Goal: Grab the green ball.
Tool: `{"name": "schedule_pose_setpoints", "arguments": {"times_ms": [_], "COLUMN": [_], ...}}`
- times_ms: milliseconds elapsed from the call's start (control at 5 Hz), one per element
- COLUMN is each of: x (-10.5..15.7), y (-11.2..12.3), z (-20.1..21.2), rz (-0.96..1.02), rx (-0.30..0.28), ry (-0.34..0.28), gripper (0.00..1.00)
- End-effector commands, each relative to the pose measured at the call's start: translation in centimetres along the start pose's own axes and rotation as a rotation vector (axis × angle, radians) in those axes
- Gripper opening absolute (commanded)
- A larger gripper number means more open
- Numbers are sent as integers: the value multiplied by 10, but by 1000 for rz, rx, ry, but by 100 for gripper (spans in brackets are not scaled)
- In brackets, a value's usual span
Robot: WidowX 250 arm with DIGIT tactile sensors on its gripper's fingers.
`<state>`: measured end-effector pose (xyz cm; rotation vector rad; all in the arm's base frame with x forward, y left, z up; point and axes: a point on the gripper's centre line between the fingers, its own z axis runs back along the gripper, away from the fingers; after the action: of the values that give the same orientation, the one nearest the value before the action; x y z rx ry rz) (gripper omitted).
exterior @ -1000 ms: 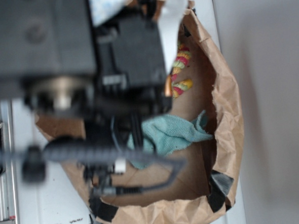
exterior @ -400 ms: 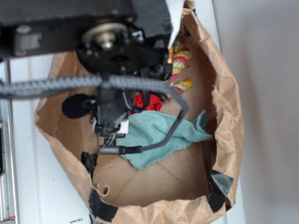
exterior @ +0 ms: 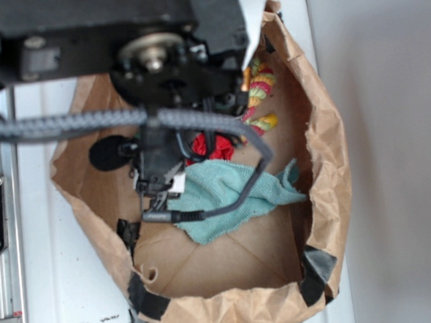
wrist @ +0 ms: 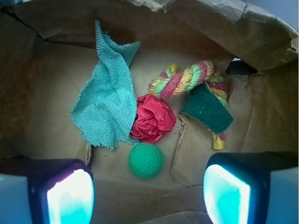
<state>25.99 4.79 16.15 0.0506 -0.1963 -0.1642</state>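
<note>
Crumpled brown paper bag held everything, teal cloth lay left, gripper hovered above with fingers spread wide and empty, red rosette sat centre, green ball touched its lower edge, between the fingertips.

Green ball: dimpled sphere, resting on bag floor, seemingly touching the red rosette.
</note>
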Motion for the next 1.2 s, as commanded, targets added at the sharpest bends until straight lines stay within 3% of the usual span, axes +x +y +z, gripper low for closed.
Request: {"name": "schedule_pose_setpoints", "arguments": {"times_ms": [0,200,400,600,1000], "x": [-5,-28,-34,-36,-26], "y": [-17,-19,-18,-24,-30], "z": [-40,-67,-80,-93,-93], "rz": [-68,-130,-157,-177,-159], "rx": [123,181,187,162,118], "ry": [-13,2,-15,28,49], "gripper": [100,100,100,100,100]}}
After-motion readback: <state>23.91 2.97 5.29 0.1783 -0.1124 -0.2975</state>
